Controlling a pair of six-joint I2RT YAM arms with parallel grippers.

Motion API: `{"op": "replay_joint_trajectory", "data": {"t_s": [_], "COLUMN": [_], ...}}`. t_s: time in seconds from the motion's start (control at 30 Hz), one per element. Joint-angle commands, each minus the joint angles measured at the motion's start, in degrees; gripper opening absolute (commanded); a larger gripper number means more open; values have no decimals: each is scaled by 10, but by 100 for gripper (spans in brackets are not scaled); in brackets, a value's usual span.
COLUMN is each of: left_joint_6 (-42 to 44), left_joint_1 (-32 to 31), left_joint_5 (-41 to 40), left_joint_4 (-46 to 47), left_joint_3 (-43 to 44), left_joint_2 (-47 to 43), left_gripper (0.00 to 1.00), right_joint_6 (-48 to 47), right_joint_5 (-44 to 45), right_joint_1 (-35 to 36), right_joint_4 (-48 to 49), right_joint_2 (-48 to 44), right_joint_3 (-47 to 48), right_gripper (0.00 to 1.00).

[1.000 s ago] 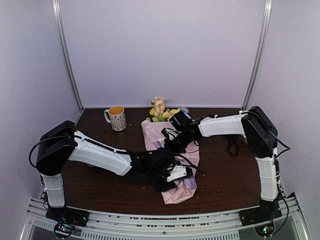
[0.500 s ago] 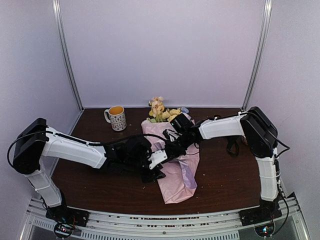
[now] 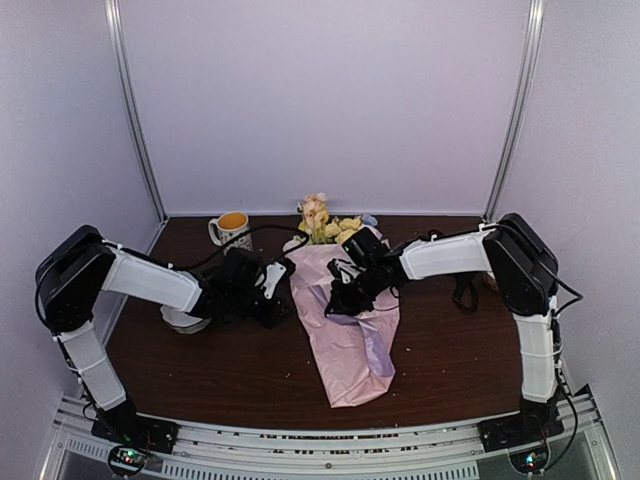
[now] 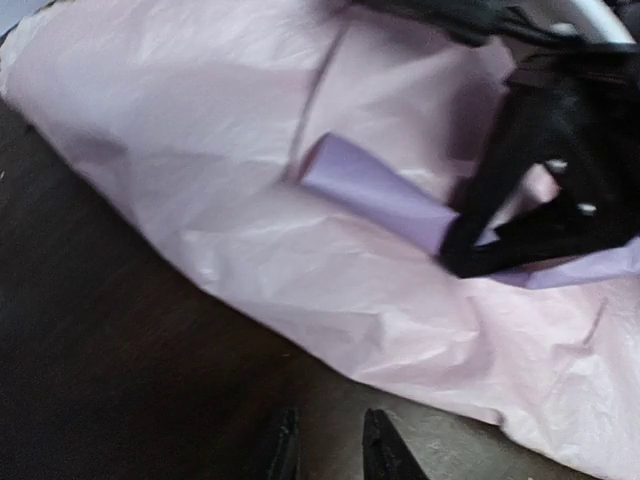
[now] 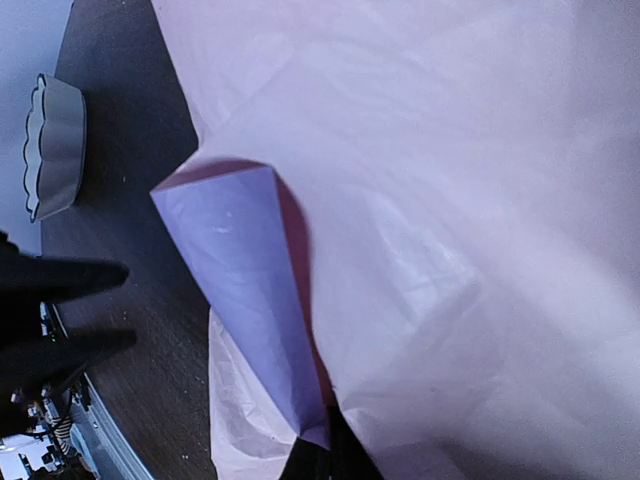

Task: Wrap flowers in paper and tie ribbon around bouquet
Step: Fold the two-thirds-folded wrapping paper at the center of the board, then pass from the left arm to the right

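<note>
The bouquet lies down the middle of the table, the pink paper [image 3: 352, 350] [image 4: 250, 130] [image 5: 480, 200] a long cone around it. The flowers [image 3: 320, 218] stick out at its far end. My right gripper [image 3: 336, 300] [image 5: 335, 462] [image 4: 460, 258] rests on top of the cone, shut on a lavender-looking fold of the paper. My left gripper [image 3: 280, 290] [image 4: 328, 450] hovers over bare table just left of the paper's edge, its fingers a narrow gap apart and empty. A floppy black loop [image 3: 465, 290] hangs by the right forearm; I cannot tell whether it is the ribbon.
A patterned mug [image 3: 235, 226] stands at the back left, partly behind the left arm. A small white scalloped dish [image 3: 183, 320] [image 5: 52, 145] sits under the left forearm. Walls close in the back and both sides.
The left arm has swung from over the lower part of the cone back to the left and farther up the table, and its jaws have narrowed. The right gripper has kept its hold.
</note>
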Motion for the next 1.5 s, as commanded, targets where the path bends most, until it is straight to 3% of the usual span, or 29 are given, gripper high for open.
{"op": "replay_joint_trajectory", "data": {"t_s": [0.0,0.13,0.33,0.7,0.9,1.0,1.2,1.47], "left_joint_6": [-68,-69,-74,-104,-115,-67,-54,-138], "left_joint_1": [12,7,3,4,3,-9,-9,-9], "left_joint_5": [-15,-30,-27,14,74,70,69,170], "left_joint_4": [36,-27,-35,30,168,136,97,113], "left_joint_3": [30,95,117,107,41,18,-19,-30], "left_joint_2": [40,99,141,169,126,78,21,-37], "left_gripper": [27,28,28,25,28,31,37,50], "right_joint_6": [8,30,88,237,252,263,244,241], "right_joint_5": [20,14,7,45,63,72,74,89], "right_joint_1": [-2,2,26,56,58,51,50,51], "right_joint_4": [-4,16,86,269,272,282,230,218], "right_joint_2": [-35,-66,-119,-78,-19,-13,6,8], "right_joint_3": [-22,-30,-28,-62,-65,-80,-32,-32], "right_gripper": [0,0,0,0,0,0,0,0]}}
